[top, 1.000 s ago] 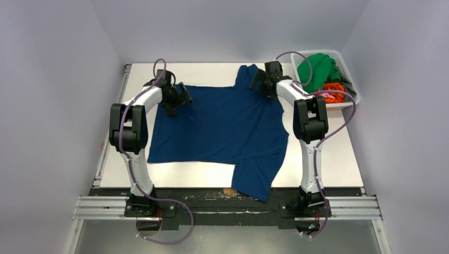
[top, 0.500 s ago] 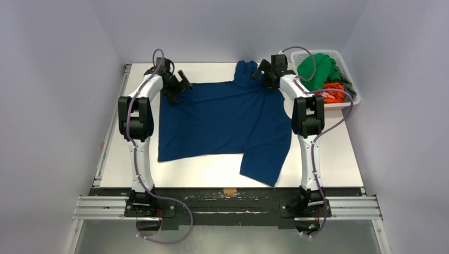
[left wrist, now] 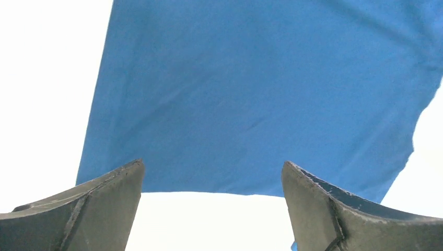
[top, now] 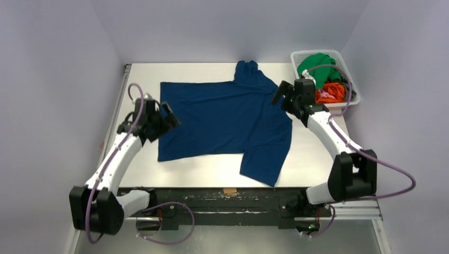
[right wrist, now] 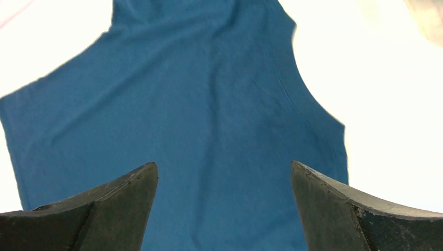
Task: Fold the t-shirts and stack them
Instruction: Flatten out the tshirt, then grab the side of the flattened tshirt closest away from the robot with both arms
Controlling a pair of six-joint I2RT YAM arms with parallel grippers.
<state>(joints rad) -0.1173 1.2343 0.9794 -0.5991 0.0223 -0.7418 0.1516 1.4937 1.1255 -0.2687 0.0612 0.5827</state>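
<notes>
On the surface (top: 328, 159), the navy t-shirt (top: 222, 121) lies spread flat, one sleeve at the far edge. I read left fingers (left wrist: 94, 209) and right fingers (right wrist: 355, 214) spread, empty; both arms have withdrawn from its far corners.

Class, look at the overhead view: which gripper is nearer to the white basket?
Right. The right gripper is at the navy t-shirt's edge on the basket's side, close beside the white basket. The left gripper is at the shirt's opposite edge.
</notes>
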